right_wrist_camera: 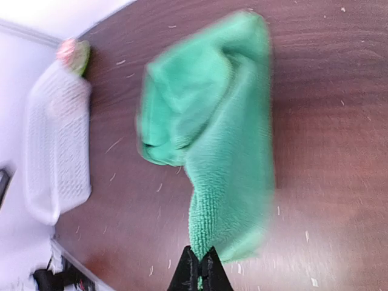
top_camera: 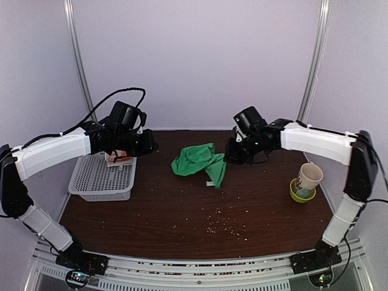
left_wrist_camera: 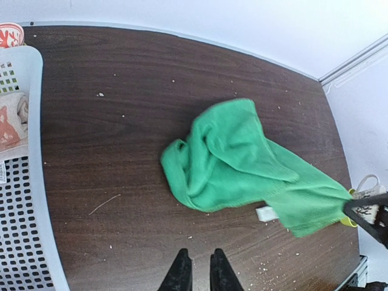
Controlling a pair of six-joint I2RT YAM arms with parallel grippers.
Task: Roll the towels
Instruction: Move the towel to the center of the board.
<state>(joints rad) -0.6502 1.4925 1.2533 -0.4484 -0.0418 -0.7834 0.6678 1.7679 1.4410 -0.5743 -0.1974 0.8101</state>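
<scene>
The bright green towel (top_camera: 199,162) lies crumpled in the middle of the dark table, also seen as the green towel (left_wrist_camera: 242,160) and the green towel (right_wrist_camera: 212,127). My right gripper (right_wrist_camera: 200,259) is shut on one of its corners, and that corner is pulled out to the right from the heap; the right gripper (top_camera: 233,153) shows at the towel's right side. The pinkish-beige printed towel (left_wrist_camera: 12,124) lies in the white basket (left_wrist_camera: 36,182). My left gripper (left_wrist_camera: 200,259) hovers over bare table short of the green towel, its jaws a narrow gap apart with nothing between them.
The white perforated basket (top_camera: 100,179) stands at the table's left. A paper cup (top_camera: 309,177) in a yellow-green dish stands at the right. A red-and-white cup (left_wrist_camera: 11,33) sits behind the basket. Crumbs (top_camera: 224,225) dot the front of the table.
</scene>
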